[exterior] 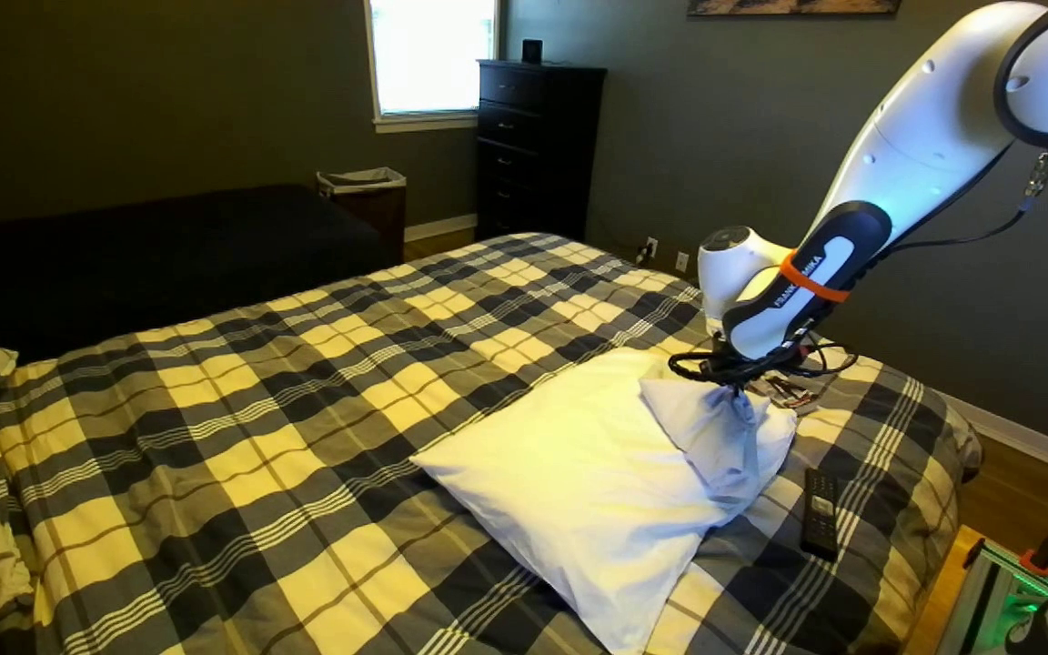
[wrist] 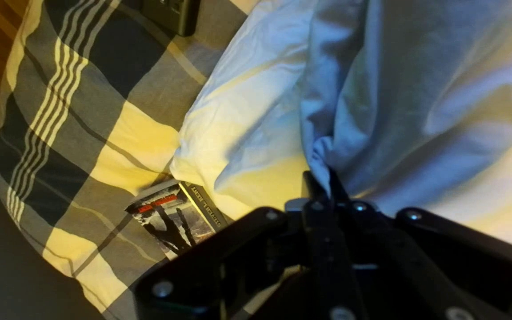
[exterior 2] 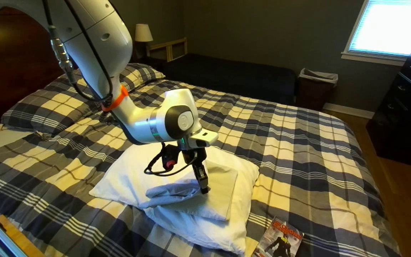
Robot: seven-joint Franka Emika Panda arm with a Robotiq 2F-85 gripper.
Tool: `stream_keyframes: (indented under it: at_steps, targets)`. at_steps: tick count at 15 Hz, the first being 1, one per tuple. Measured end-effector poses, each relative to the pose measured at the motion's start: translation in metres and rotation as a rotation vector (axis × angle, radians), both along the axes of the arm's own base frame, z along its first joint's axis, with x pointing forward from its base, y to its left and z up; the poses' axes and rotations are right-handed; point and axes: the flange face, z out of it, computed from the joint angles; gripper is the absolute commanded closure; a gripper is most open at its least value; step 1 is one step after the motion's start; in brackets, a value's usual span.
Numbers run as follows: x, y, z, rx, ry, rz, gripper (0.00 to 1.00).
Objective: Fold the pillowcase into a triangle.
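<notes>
The pillowcase is a thin white cloth, bluish in the shade, lying rumpled on top of a larger white pillow; it shows in both exterior views (exterior: pixel 690 420) (exterior 2: pixel 223 192) and in the wrist view (wrist: pixel 398 89). My gripper points down at it in both exterior views (exterior: pixel 735 389) (exterior 2: pixel 204 190). In the wrist view the gripper (wrist: pixel 322 184) is shut on a pinched fold of the pillowcase. Creases run from the fingertips up through the cloth. In an exterior view part of the cloth lies flat beside the gripper, and a bunched fold lies on its other side.
The white pillow (exterior: pixel 542 455) (exterior 2: pixel 205 228) lies on the plaid bedspread (exterior: pixel 260 455) (exterior 2: pixel 291 160). A black remote (exterior: pixel 821 514) (wrist: pixel 174 15) lies beside the pillow. A book with a red title (exterior 2: pixel 280 241) (wrist: pixel 178 218) lies near the pillow's corner.
</notes>
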Motion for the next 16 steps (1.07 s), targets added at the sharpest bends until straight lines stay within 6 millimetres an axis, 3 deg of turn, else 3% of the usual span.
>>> stream_keyframes:
  at_steps: [8, 16]
  targets:
    - [-0.019, -0.049, -0.006, -0.019, -0.039, -0.089, 0.99]
    - [-0.024, -0.067, -0.024, -0.011, -0.057, -0.157, 0.99]
